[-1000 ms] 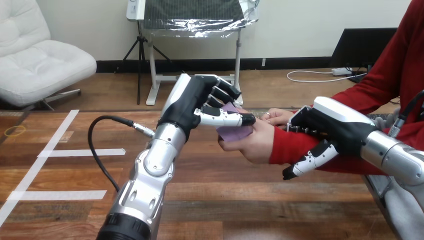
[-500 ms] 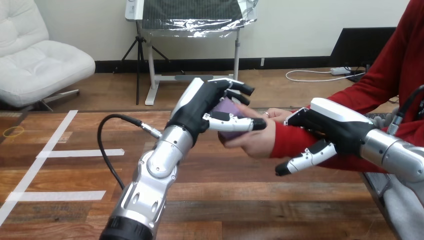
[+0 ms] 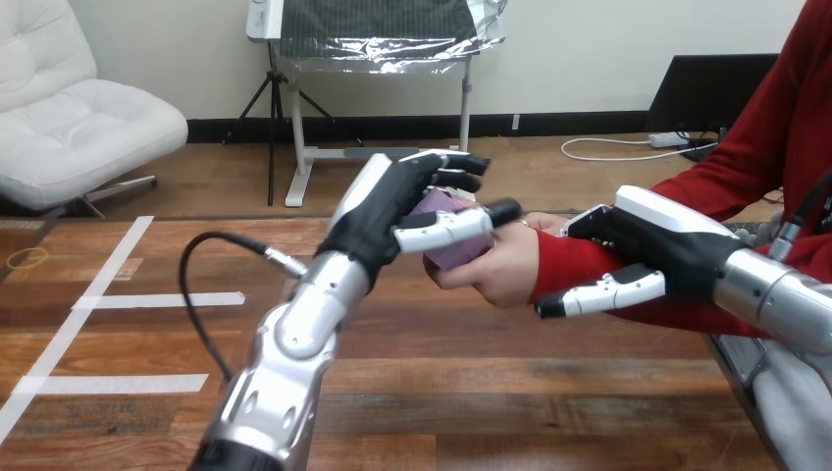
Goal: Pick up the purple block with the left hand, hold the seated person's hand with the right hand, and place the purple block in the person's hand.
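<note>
Two things have changed in the last second. My left hand (image 3: 392,211) has spread its fingers off the purple block (image 3: 453,250), with the thumb only lying across it, so the block now sits in the person's hand (image 3: 495,275). My right hand (image 3: 648,245) has opened its fingers over the red-sleeved wrist (image 3: 564,275), and its thumb has swung out straight. I judge the handover done.

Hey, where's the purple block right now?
Head view, centre: the small purple block lies in the person's hand, raised above the wooden table, between the straight thumb and fingers of the robot's left hand.
</note>
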`<state>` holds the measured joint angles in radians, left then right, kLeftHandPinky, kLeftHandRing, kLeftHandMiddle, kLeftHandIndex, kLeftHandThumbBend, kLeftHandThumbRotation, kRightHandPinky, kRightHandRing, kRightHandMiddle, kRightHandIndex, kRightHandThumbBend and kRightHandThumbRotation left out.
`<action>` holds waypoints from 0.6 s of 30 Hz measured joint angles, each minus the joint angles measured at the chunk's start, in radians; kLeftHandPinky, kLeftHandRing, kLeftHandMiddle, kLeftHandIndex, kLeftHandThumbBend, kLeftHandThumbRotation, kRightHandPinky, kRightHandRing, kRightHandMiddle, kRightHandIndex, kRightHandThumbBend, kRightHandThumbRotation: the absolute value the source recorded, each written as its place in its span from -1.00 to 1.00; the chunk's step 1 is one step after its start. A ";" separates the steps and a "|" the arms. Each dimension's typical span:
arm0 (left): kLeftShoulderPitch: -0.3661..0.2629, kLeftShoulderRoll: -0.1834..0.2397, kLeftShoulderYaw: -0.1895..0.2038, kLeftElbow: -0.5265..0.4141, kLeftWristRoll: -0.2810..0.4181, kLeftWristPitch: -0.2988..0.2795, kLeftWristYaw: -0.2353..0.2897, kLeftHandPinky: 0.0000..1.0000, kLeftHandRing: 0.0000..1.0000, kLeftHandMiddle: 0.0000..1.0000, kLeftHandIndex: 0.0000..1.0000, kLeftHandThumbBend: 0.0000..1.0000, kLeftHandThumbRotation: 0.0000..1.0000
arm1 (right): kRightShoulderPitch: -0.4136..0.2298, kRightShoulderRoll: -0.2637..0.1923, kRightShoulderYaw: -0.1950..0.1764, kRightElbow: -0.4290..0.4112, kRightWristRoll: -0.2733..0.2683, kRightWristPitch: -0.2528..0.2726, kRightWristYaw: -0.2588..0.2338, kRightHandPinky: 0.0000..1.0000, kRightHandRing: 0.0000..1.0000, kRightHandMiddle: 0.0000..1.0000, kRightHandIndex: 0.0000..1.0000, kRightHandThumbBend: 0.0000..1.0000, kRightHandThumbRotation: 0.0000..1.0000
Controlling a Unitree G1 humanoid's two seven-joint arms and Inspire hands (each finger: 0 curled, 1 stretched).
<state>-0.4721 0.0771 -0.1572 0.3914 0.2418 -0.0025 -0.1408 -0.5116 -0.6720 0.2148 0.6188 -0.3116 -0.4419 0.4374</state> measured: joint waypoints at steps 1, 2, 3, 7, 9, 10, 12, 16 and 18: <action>0.005 0.002 0.001 -0.002 0.000 -0.002 0.000 0.15 0.44 0.51 0.52 0.59 0.76 | 0.004 0.000 -0.003 -0.003 0.001 0.000 0.000 0.27 0.58 0.63 0.68 1.00 0.65; 0.009 0.005 0.003 -0.005 -0.001 -0.004 0.000 0.15 0.46 0.54 0.53 0.56 0.80 | 0.008 0.000 -0.007 -0.006 0.001 0.000 0.000 0.26 0.58 0.63 0.68 1.00 0.71; 0.013 0.007 0.004 -0.008 -0.001 -0.005 0.000 0.15 0.47 0.54 0.53 0.55 0.81 | 0.014 0.000 -0.010 -0.009 0.001 0.000 -0.001 0.26 0.58 0.63 0.69 1.00 0.74; 0.035 0.014 0.011 -0.025 -0.001 -0.005 0.000 0.16 0.51 0.58 0.55 0.53 0.88 | 0.033 0.000 -0.021 -0.021 0.000 -0.001 -0.016 0.24 0.56 0.62 0.68 1.00 0.83; 0.047 0.020 0.012 -0.037 -0.001 -0.005 0.000 0.17 0.52 0.59 0.55 0.53 0.93 | 0.045 0.000 -0.025 -0.025 -0.001 -0.005 -0.033 0.23 0.55 0.61 0.67 1.00 0.87; 0.053 0.023 0.012 -0.043 -0.001 -0.005 0.000 0.17 0.52 0.59 0.54 0.52 0.94 | 0.049 0.000 -0.027 -0.025 -0.001 -0.008 -0.042 0.22 0.55 0.61 0.67 1.00 0.88; 0.068 0.029 0.013 -0.057 -0.001 -0.007 0.001 0.17 0.52 0.58 0.53 0.50 0.97 | 0.064 0.001 -0.031 -0.027 -0.001 -0.016 -0.063 0.21 0.54 0.61 0.67 1.00 0.91; 0.099 0.036 0.017 -0.088 -0.001 -0.010 0.010 0.17 0.50 0.57 0.51 0.48 0.99 | 0.089 0.005 -0.040 -0.030 -0.001 -0.033 -0.108 0.20 0.52 0.60 0.66 1.00 0.94; 0.113 0.038 0.018 -0.102 -0.001 -0.012 0.016 0.17 0.49 0.56 0.50 0.47 0.99 | 0.101 0.008 -0.045 -0.030 -0.001 -0.042 -0.126 0.19 0.51 0.59 0.66 1.00 0.95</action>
<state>-0.3591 0.1152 -0.1392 0.2891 0.2409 -0.0144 -0.1250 -0.4108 -0.6637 0.1700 0.5889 -0.3124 -0.4840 0.3114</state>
